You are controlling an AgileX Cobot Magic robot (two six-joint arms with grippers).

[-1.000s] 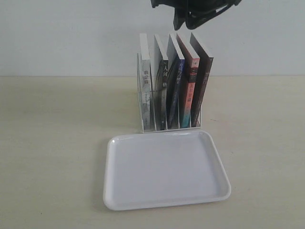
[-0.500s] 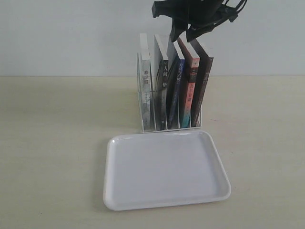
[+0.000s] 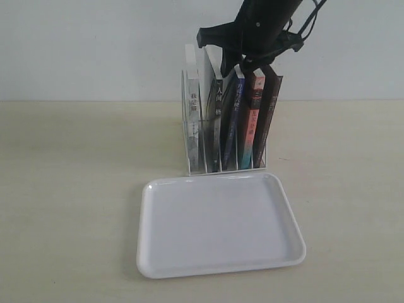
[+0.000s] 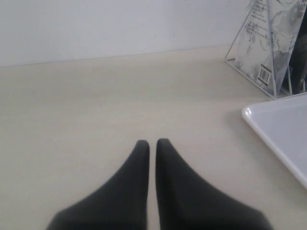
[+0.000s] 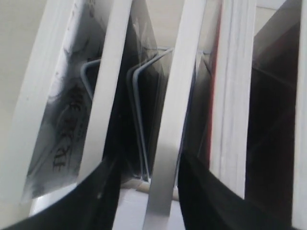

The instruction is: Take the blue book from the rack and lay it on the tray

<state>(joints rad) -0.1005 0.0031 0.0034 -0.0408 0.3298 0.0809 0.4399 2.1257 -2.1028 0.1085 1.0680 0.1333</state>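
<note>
Right jaws, parted, straddle the blue book [image 3: 232, 123] in the rack [image 3: 188, 151].

The blue book [image 3: 231, 126] leans in the rack [image 3: 187, 151] behind the tray [image 3: 221, 230].

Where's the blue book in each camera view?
Exterior: blue book, third from left in the rack, under the right gripper.
Left wrist: not identifiable; only the rack's end shows.
Right wrist: its white page edge, between the fingertips.
Shared landmark: the rack's wire dividers.
</note>
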